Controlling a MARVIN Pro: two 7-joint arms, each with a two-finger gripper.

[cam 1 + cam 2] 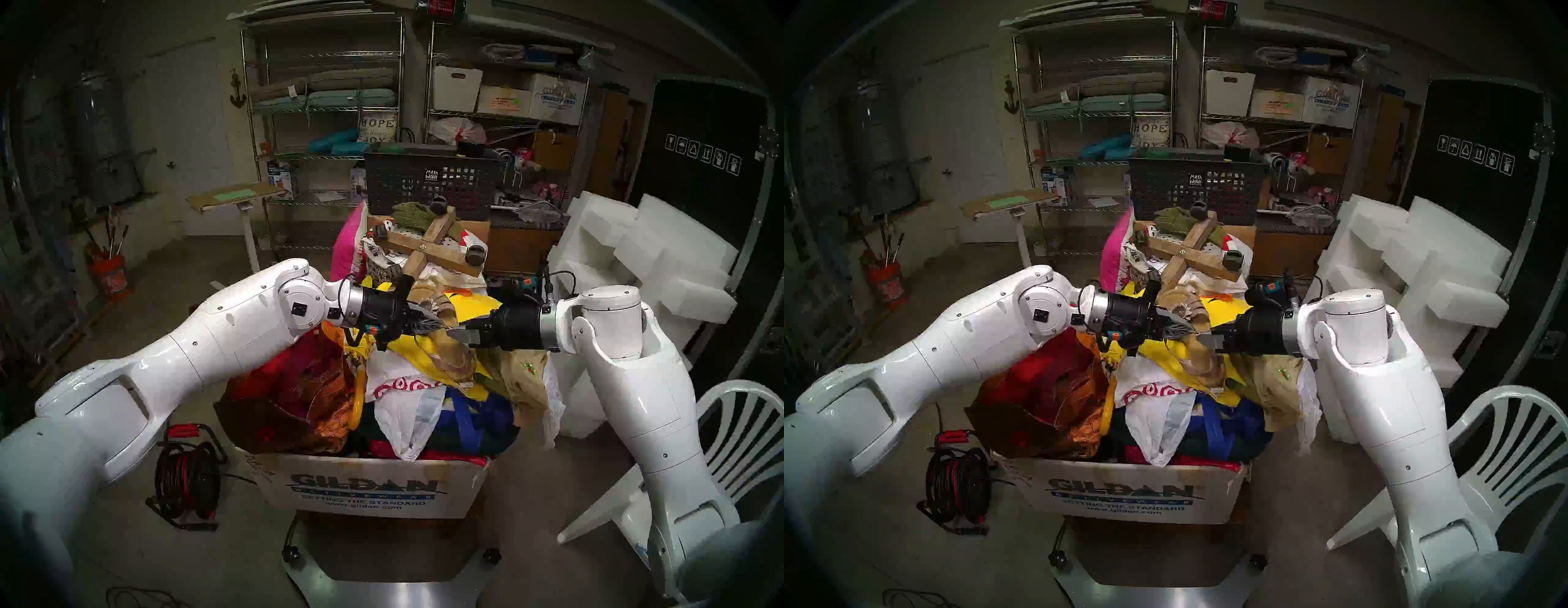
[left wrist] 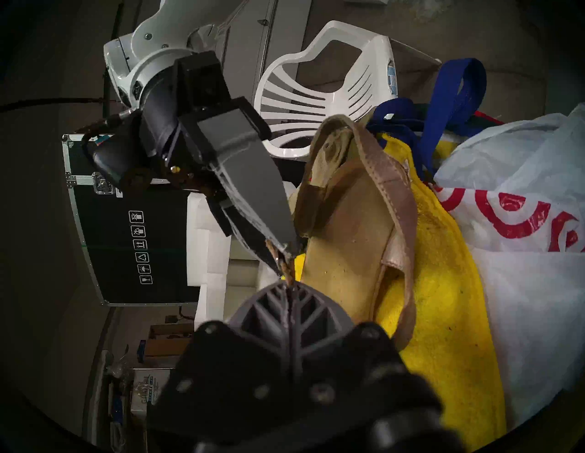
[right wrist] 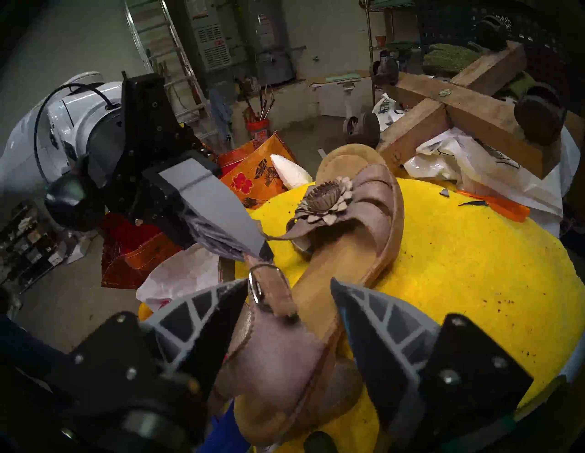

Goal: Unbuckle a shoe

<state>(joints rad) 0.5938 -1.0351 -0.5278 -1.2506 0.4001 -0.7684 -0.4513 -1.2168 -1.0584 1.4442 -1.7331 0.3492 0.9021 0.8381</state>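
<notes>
- Looking through the head camera, you see the shoe (image 1: 450,339) lying on a yellow towel (image 1: 475,303) at the top of the heap of bags that fills the Gildan box (image 1: 365,488). The left gripper (image 1: 432,325) comes in from the left side of the heap and the right gripper (image 1: 460,333) from the right, and their tips nearly meet over the sandal.
- Through the left wrist camera, you find the left gripper (image 2: 289,283) pressed fully shut on the thin end of the ankle strap (image 2: 280,259). The tips of the right gripper (image 2: 286,243) sit just beside that pinch. The sandal's footbed lies against the yellow towel, next to a white bag with red rings (image 2: 519,202).
- Through the right wrist camera, you see the right gripper (image 3: 289,288) with its jaws apart, straddling the heel end of the sandal; its left finger (image 3: 202,313) is just beside the metal buckle (image 3: 256,286). Nothing is clamped between them. The flower ornament (image 3: 326,197) sits over the toe, pointing away toward the wooden cross with casters (image 3: 459,107).
</notes>
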